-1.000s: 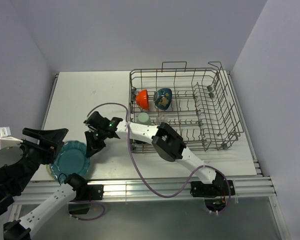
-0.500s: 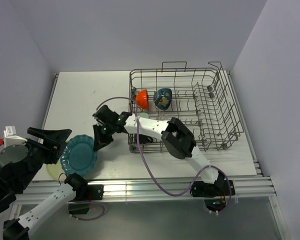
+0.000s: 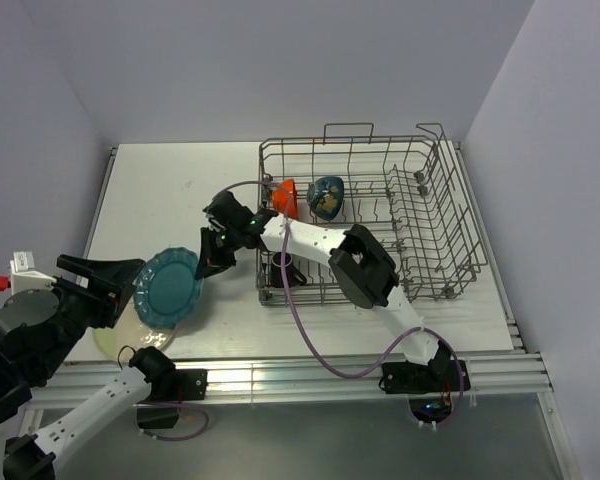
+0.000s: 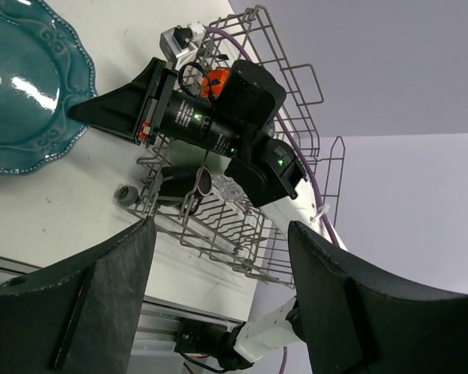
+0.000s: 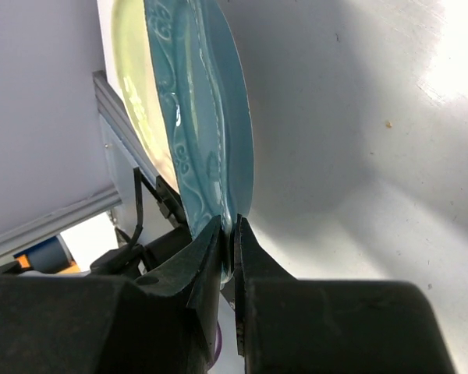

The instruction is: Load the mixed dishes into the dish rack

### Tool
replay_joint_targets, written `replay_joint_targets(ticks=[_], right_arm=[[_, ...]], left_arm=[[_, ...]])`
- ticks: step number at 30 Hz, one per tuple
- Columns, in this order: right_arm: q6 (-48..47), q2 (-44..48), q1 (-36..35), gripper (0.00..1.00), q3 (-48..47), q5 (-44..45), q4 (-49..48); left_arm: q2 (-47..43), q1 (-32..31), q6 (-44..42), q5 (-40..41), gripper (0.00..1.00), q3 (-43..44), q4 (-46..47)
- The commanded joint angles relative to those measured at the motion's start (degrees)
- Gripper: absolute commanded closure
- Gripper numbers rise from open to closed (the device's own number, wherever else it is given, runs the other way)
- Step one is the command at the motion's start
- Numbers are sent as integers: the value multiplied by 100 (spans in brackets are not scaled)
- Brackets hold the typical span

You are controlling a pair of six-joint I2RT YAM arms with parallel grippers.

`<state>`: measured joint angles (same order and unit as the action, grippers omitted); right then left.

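Note:
My right gripper point(image 3: 204, 264) is shut on the right rim of the teal scalloped plate point(image 3: 168, 288) and holds it tilted above the table, left of the dish rack point(image 3: 360, 140). The right wrist view shows the jaws point(image 5: 234, 241) pinching the plate's edge point(image 5: 207, 117). The cream plate point(image 3: 112, 340) lies on the table below it. The orange bowl point(image 3: 285, 197), the blue bowl point(image 3: 326, 197) and the dark brown mug point(image 3: 283, 268) are in the rack's left part. My right arm hides the pale green mug. My left gripper point(image 3: 102, 284) is open and empty, left of the teal plate.
The rack takes up the right half of the table. A purple cable point(image 3: 300, 320) loops from my right arm across the table's front. The table's near rail point(image 3: 310, 372) runs just in front of the cream plate.
My right gripper has lifted the teal plate off the cream plate and carried it right, toward the rack, tilting it up. The cream plate now shows. The left gripper barely moved.

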<state>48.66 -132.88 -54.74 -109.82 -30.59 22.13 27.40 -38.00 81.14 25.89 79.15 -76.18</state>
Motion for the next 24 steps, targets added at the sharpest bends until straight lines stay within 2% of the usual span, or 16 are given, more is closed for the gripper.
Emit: replay_joint_targets(ticks=[1, 10, 24], right_arm=[[214, 421, 60, 100, -22, -429, -745], [389, 684, 113, 100, 382, -764, -1439], [908, 1097, 429, 100, 532, -1098, -2002]], left_arm=[[-24, -59, 77, 153, 25, -32, 112], [-103, -190, 218, 276, 25, -260, 156], [-156, -357, 481, 382, 26, -506, 148]])
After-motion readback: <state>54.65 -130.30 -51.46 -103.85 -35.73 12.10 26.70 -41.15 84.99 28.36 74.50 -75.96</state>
